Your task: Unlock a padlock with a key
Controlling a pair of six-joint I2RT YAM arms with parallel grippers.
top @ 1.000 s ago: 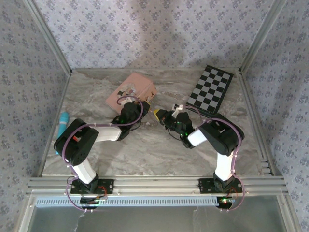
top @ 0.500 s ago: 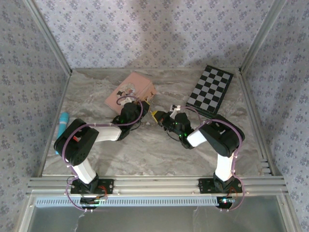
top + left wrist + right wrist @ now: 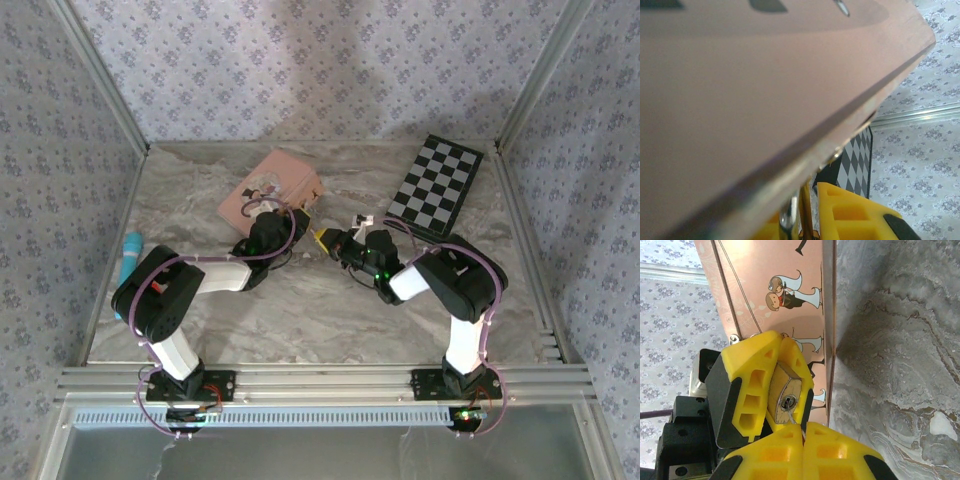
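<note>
Clamping the brass padlock (image 3: pixel 785 390), the left tool (image 3: pixel 782 347) faces the right tool (image 3: pixel 802 432), which pinches the key (image 3: pixel 792 416) pushed into it, beside the pink box (image 3: pixel 770 270).

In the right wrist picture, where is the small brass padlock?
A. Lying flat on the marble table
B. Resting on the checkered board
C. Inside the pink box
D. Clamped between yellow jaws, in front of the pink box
D: the padlock sits between the yellow jaws of the left gripper, with the pink box behind it and the key from the right gripper at its keyhole.
</note>
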